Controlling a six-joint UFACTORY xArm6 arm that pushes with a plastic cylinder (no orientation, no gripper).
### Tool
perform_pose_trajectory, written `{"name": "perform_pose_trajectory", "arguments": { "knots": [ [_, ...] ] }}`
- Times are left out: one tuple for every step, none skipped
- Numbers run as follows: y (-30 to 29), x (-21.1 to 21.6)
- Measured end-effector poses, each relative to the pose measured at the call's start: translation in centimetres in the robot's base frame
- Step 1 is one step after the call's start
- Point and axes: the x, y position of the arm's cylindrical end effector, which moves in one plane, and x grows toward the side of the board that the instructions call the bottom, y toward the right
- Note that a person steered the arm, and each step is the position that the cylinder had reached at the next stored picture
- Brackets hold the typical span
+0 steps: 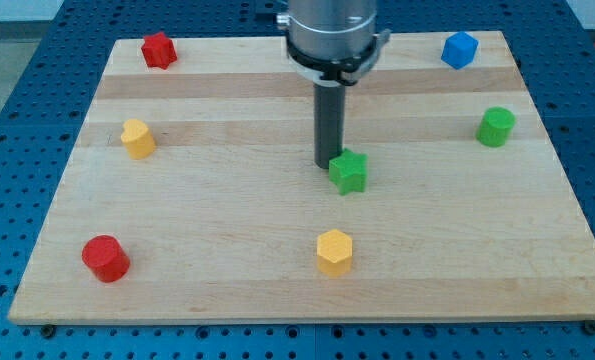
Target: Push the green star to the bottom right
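Observation:
The green star lies near the middle of the wooden board, a little right of centre. My tip stands just off the star's upper left edge, touching or almost touching it. The dark rod runs straight up from the tip to the arm's grey wrist at the view's top.
A red star is at the top left, a blue cube at the top right, a green cylinder at the right, a yellow block at the left, a red cylinder at the bottom left, a yellow hexagon below the green star.

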Motion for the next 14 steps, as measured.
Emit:
{"name": "perform_pose_trajectory", "arguments": {
  "knots": [
    [2.0, 1.1],
    [2.4, 2.5],
    [2.4, 3.7],
    [2.4, 5.0],
    [2.4, 6.3],
    [3.5, 7.2],
    [5.3, 7.8],
    [7.8, 7.8],
    [9.7, 7.8],
    [11.3, 7.8],
    [12.8, 9.0],
    [13.9, 10.4],
    [14.8, 11.0],
    [16.1, 11.2]
  ]
}}
